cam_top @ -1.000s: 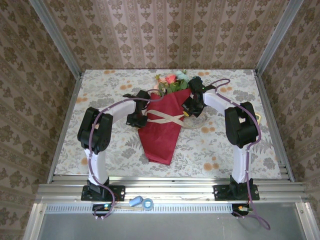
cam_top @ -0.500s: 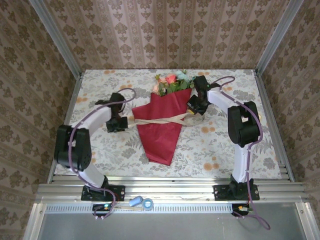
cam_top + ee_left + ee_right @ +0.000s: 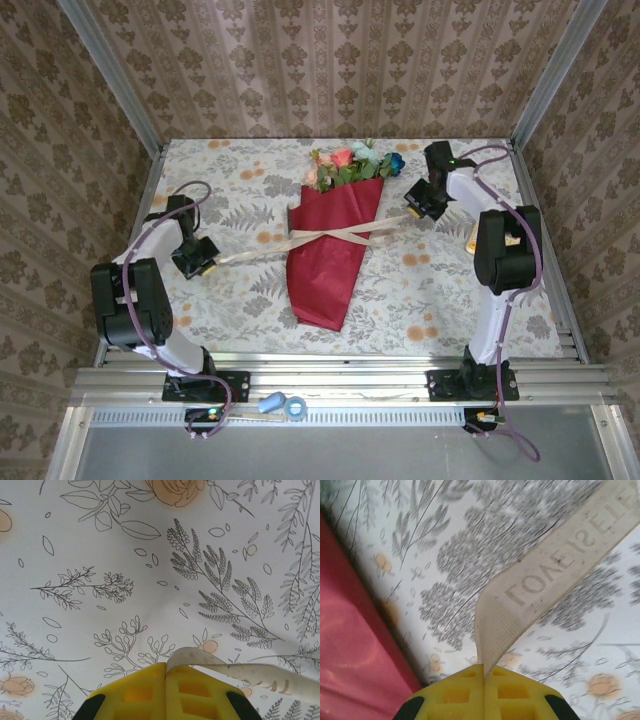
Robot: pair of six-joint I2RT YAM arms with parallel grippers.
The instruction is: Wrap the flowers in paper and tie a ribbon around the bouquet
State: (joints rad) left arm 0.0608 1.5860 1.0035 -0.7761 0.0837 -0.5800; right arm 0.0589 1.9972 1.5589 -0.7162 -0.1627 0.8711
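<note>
The bouquet lies between left claw and right claw — the ribbon across it.

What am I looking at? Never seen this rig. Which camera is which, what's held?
Two robot arms bolted side by side, each ending in a two-finger gripper. The wide picture comes from a fixed camera above and behind them; the other two come from wrist cameras, looking past yellow fingers. On the flowered tablecloth lies a bouquet: flowers in a red paper cone, with a cream ribbon crossed over it. The left gripper is shut on one ribbon end, the right gripper on the other, arms spread wide.
</note>
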